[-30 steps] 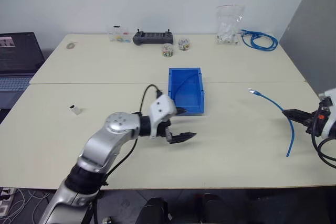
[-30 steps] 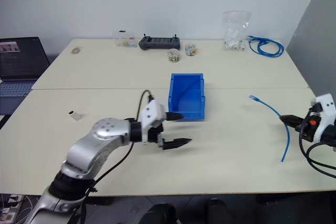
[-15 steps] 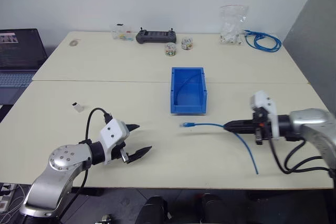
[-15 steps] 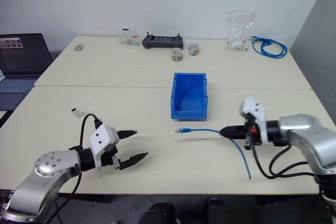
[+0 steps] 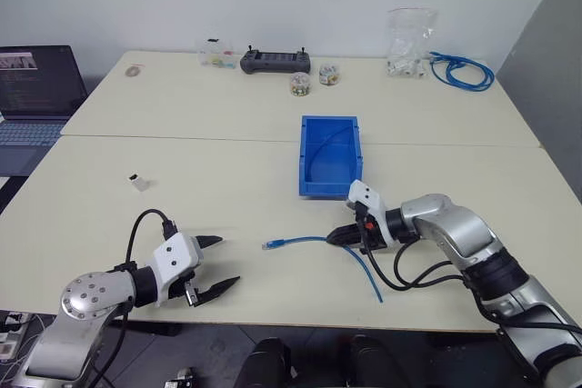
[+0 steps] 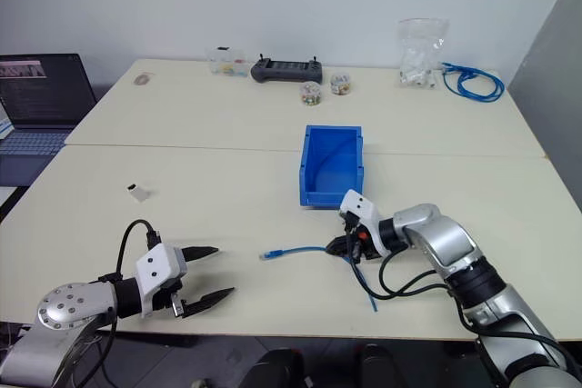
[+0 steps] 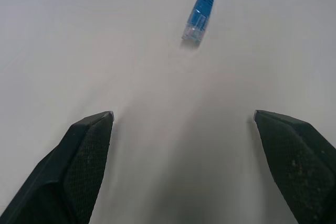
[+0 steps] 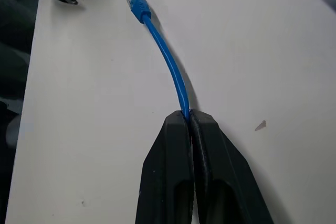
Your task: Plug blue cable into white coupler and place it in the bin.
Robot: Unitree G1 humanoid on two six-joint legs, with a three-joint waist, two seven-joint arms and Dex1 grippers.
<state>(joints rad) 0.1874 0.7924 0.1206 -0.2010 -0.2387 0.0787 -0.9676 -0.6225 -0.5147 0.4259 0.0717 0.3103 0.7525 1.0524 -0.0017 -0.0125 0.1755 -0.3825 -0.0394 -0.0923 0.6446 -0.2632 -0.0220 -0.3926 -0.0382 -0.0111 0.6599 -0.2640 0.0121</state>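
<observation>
My right gripper (image 5: 336, 237) is shut on the blue cable (image 5: 305, 240), low over the table just in front of the bin (image 5: 329, 190). The cable's clear plug (image 5: 271, 244) points left toward my left gripper (image 5: 225, 263), which is open and empty near the table's front edge. The cable's loose tail (image 5: 368, 279) trails toward the front edge. In the left wrist view the plug (image 7: 198, 19) lies ahead of the spread fingers (image 7: 86, 145). The right wrist view shows the cable (image 8: 168, 61) pinched at the fingertips. The white coupler (image 5: 139, 182) sits alone at the left.
Along the back stand a black controller (image 5: 275, 62), two small jars (image 5: 300, 84), a clear box (image 5: 215, 54), a clear bag of white parts (image 5: 406, 38) and a coiled bundle of blue cables (image 5: 464, 70). A laptop (image 5: 36, 88) is at the far left.
My right gripper has carried the cable leftward and down, from the table's right side to in front of the bin. My left gripper has drawn back left toward the front edge, still open.
</observation>
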